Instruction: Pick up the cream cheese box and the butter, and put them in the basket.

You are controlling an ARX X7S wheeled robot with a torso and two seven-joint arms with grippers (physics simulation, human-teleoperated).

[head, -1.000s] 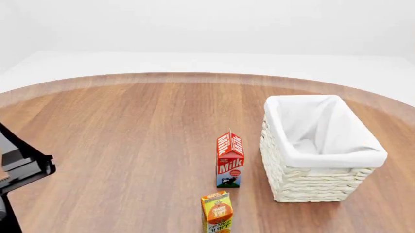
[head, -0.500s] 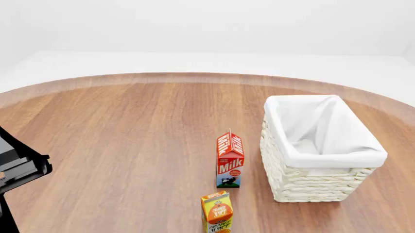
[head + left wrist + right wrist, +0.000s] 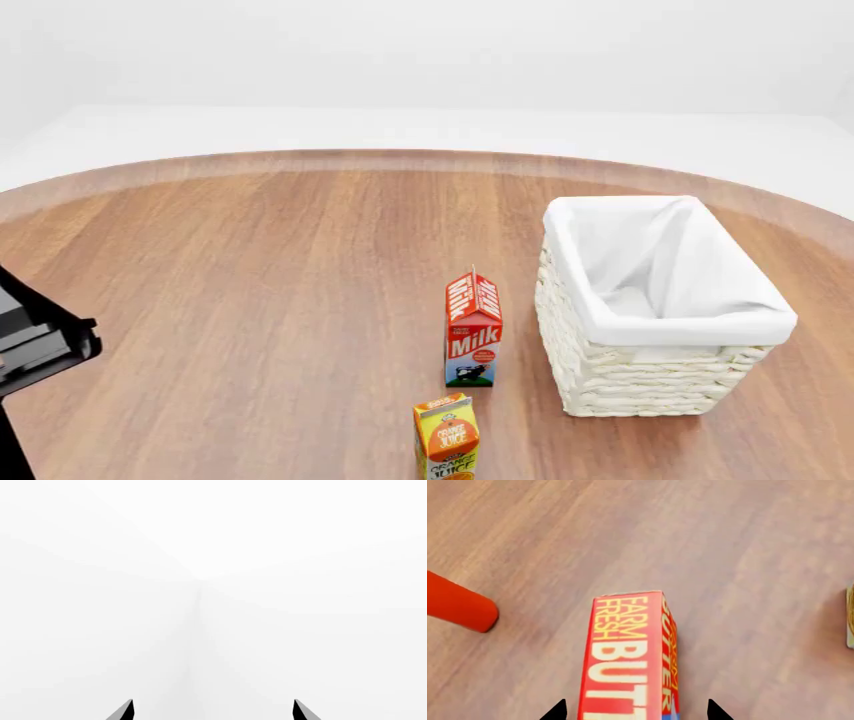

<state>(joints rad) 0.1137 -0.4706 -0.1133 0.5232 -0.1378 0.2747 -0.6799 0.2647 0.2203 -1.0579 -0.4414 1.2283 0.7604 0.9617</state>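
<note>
Three camera views show a round wooden desk (image 3: pixel 267 280) in a plain white simulated room. From the head view, the basket (image 3: pixel 657 310), cream-white and woven with a white cloth liner, stands on the desk toward the right side, and nothing can be seen inside it. Just beside its left wall stands an upright red-and-white milk carton (image 3: pixel 473 329), apart from the basket by a narrow gap. Nearer the robot, at the lower edge of the view, an orange juice carton (image 3: pixel 447 437) stands upright and is partly cut off. A black part of the left arm (image 3: pixel 38 345) shows at the left edge. In the left wrist view the left claw (image 3: pixel 212 711) is raised toward blank white background; its two dark fingertips (image 3: pixel 124 711) stand well apart, open and holding nothing. In the right wrist view the right claw (image 3: pixel 635 711) hangs low over the desk, its two black tips spread wide on either side of the butter (image 3: pixel 627 657), a red-orange box with yellow lettering that lies between them; whether they touch it cannot be told. A red rounded object (image 3: pixel 457 605) lies near the butter. The cream cheese box appears in no view.
</note>
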